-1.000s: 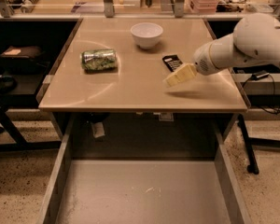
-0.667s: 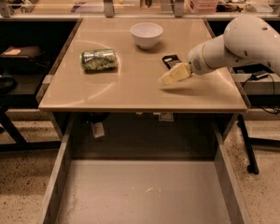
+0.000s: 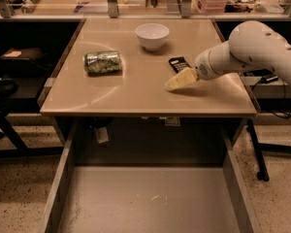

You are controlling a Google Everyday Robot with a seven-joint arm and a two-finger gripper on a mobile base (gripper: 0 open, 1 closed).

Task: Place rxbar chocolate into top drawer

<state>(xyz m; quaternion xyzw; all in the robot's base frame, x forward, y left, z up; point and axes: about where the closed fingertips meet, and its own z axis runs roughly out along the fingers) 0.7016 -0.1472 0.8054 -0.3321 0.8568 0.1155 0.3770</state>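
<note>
The rxbar chocolate [image 3: 177, 63] lies flat on the tabletop [image 3: 131, 93], near the white bowl [image 3: 152, 35] and on the bowl's right, toward the table's front edge. The tool [image 3: 176, 81] is found on the bar's far side from the bowl, low over the tabletop, with its cream tip pointing left and forward and its body covering the bar's near-right corner. Whether the tool is open or closed cannot be told, and nothing is seen to be gripped by it. Contact with the bar cannot be judged either.

The relation that matters is this: the bar is placed just behind the tool's tip, on the bowl's side of it. Its long axis appears to run obliquely from the bowl's side toward the white arm [image 3: 254, 47], though part of it is hidden. A grasp is judged not yet made. The tip would need to be drawn back toward the bowl and set across the bar's short width.

The top drawer [image 3: 150, 203] stands pulled out well apart from the bowl, below the front edge. A green drink can [image 3: 103, 62] lies on its side to the bowl's left.
</note>
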